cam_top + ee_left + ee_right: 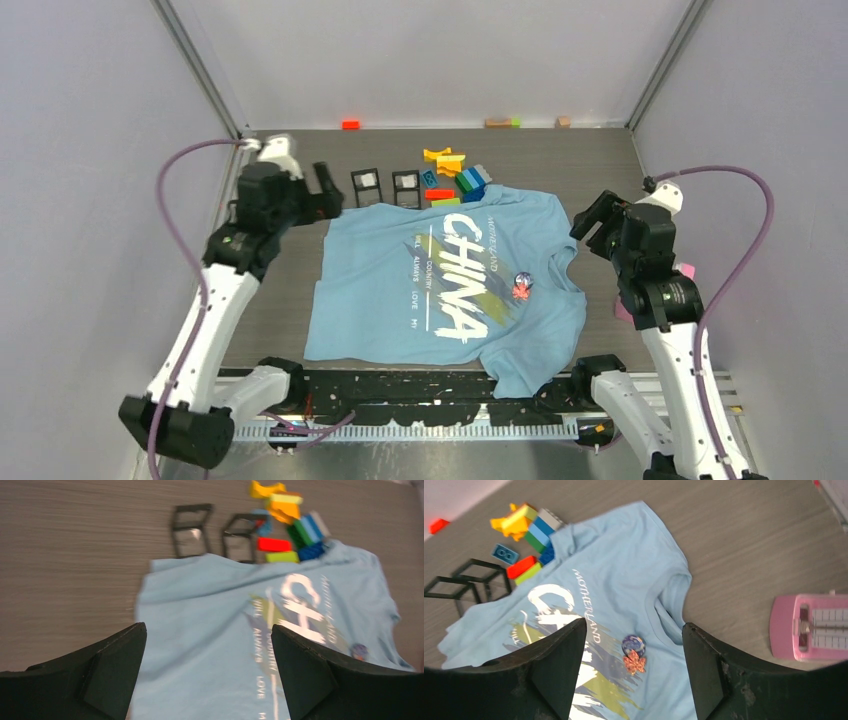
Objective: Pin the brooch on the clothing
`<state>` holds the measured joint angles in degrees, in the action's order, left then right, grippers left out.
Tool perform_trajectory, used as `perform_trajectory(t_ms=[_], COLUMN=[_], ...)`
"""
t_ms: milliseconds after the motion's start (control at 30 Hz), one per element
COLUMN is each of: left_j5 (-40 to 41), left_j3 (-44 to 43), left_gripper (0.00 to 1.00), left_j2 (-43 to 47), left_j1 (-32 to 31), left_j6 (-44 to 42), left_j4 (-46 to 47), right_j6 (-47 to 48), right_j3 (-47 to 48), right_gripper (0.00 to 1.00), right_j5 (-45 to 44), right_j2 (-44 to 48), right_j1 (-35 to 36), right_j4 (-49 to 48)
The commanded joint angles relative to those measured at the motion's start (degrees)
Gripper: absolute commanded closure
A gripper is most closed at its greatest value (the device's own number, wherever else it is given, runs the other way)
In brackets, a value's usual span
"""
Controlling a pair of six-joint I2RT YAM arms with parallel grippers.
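Observation:
The light blue T-shirt (440, 290) with white "CHINA" lettering lies flat on the table in the top view. It also fills much of the left wrist view (210, 630) and the right wrist view (619, 590). The brooch (521, 286), a red leaf shape with a blue round part, rests on the chest right of the lettering; the same brooch (633, 654) shows between my right fingers, well below them. My left gripper (326, 192) hovers open over the shirt's far left corner. My right gripper (590, 222) hangs open by the collar side. Neither holds anything.
Coloured toy blocks (455, 175) are piled just behind the shirt's far edge. Two black wire frames (385, 187) stand left of them. A pink device (811, 627) lies on the table to the right of the shirt. Small blocks (350, 124) sit along the back wall.

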<state>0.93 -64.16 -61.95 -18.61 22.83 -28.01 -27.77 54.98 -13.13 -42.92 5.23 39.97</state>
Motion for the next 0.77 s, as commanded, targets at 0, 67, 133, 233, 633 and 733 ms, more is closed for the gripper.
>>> perform_trajectory(t_ms=[0, 67, 133, 233, 633, 733], left_j5=[4.41, 8.14, 10.44, 13.05, 15.37, 15.1], left_j3=[-3.74, -1.43, 3.97, 11.79, 15.67, 15.62], left_gripper=[0.0, 0.0, 0.0, 0.0, 0.0, 0.0], left_j2=[7.44, 11.1, 16.83, 24.92, 31.71, 30.62], left_j1=[11.24, 11.4, 11.4, 11.34, 11.4, 11.4], left_j6=[-9.21, -9.71, -9.67, -10.89, -10.35, -9.56], left_j4=[-18.29, -17.51, -13.34, -7.8, -5.59, -5.32], right_j6=[5.86, 7.13, 7.19, 5.39, 3.41, 3.4], right_j3=[1.29, -0.66, -3.09, -6.31, -7.03, -6.79], right_gripper=[0.24, 0.24, 0.22, 0.13, 0.07, 0.06], right_j5=[2.57, 3.16, 3.84, 3.75, 1.99, 1.42], right_j2=[3.86, 6.23, 9.15, 13.48, 12.71, 13.22], right_j1=[-0.16, -0.14, -0.14, -0.14, -0.14, -0.14], right_j4=[-6.06, -7.45, -9.31, -11.45, -10.26, -10.15])
